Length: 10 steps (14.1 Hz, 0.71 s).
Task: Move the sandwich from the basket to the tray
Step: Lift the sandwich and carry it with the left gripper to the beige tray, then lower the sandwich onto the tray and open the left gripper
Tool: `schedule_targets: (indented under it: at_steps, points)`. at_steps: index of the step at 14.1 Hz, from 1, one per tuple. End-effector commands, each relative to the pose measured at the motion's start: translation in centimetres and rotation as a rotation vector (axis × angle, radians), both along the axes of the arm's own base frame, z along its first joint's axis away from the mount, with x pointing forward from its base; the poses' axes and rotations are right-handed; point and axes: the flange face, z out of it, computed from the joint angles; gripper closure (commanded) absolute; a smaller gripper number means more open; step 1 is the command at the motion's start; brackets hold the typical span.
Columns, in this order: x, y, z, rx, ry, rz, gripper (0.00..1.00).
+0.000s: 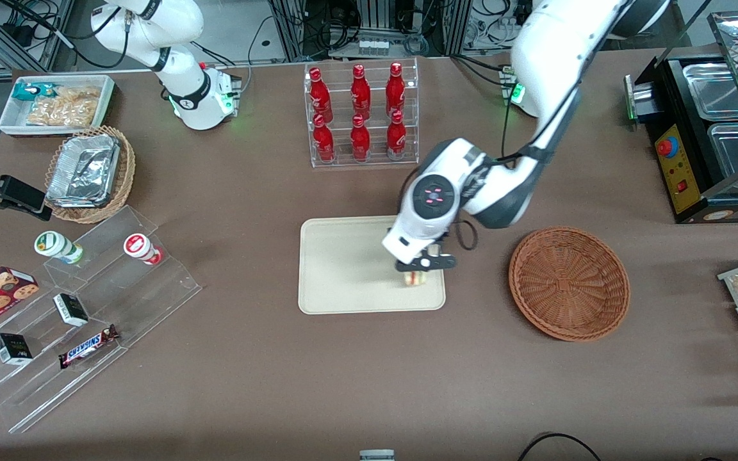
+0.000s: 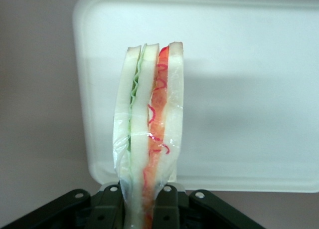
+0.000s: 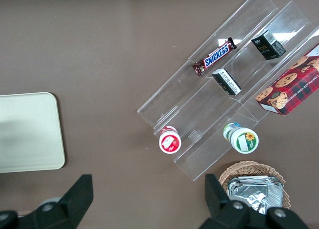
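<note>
Over the flat beige rectangular tray (image 1: 350, 266) with rounded corners, in the front view, the working arm's black two-finger gripper (image 1: 418, 272) hangs near the tray's edge toward the round reddish-brown wicker basket (image 1: 569, 282). Just under its fingertips sits the small wedge sandwich (image 1: 414, 278) of pale bread, inside the tray's rim; whether it touches the tray surface cannot be told. The wicker basket lies apart from the tray, toward the working arm's end of the table, with nothing visible in it. A clear acrylic rack of red bottles (image 1: 360, 112) stands farther from the camera than the tray.

In the left wrist view, the gripper (image 2: 141, 206) is clamped on the sandwich (image 2: 149, 124): the black fingers (image 2: 107, 209) press the wedge from both sides at its base. The wedge stands upright on edge, wrapped in clear film, with a green stripe and a red-orange stripe between three bread layers. The tray (image 2: 239, 89) spreads past the fingertips.

In the right wrist view, two rounded corners of the tray (image 3: 30, 134) show.
</note>
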Motion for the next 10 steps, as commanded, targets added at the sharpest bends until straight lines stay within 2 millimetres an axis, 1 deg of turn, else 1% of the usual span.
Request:
schedule_targets:
  at_steps: [1,2,5,6,7,9,10]
  points:
    - [0.7,-2.5,-1.3,-0.004,-0.003,0.024,0.78]
    - [0.4,-2.9,-2.1,0.001,0.003,0.018,0.78]
    - [0.1,-3.6,-3.3,-0.014,-0.007,0.016,0.73]
    - [-0.5,-4.3,-3.4,-0.014,-0.007,0.002,0.73]
    - [-0.8,-4.6,-3.6,-0.013,-0.006,-0.004,0.73]
    - [-0.7,-4.7,-3.5,-0.019,-0.009,-0.003,0.71]
    - [-0.7,-4.8,-3.3,-0.024,-0.013,-0.005,0.69]
